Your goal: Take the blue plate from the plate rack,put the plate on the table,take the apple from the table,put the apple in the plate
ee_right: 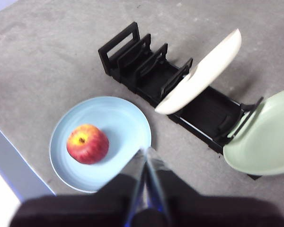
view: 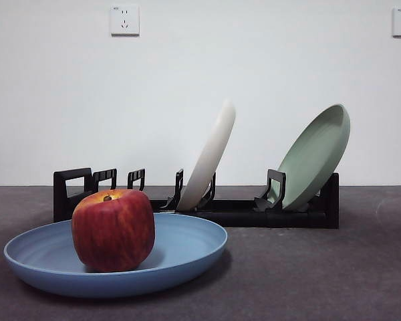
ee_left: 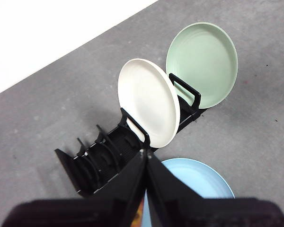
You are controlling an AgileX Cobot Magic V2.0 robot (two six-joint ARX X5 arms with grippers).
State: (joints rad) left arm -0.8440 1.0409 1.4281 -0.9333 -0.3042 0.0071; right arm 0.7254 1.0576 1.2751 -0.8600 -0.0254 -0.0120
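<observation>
The blue plate (view: 180, 251) lies flat on the dark grey table (view: 321, 274) in front of the black plate rack (view: 240, 212). The red apple (view: 113, 229) stands upright in the plate, left of its middle. In the right wrist view the apple (ee_right: 87, 143) sits in the plate (ee_right: 118, 123) beside the rack (ee_right: 146, 75). My right gripper (ee_right: 146, 156) is shut and empty, above the plate's edge. My left gripper (ee_left: 145, 153) is shut and empty, high over the rack (ee_left: 104, 161), with part of the blue plate (ee_left: 199, 177) below. Neither arm shows in the front view.
A cream-white plate (view: 209, 157) leans in the rack's middle slots and a sage-green plate (view: 314, 157) leans at its right end. The rack's left slots (view: 113, 179) hold nothing. A white wall with two sockets stands behind the table.
</observation>
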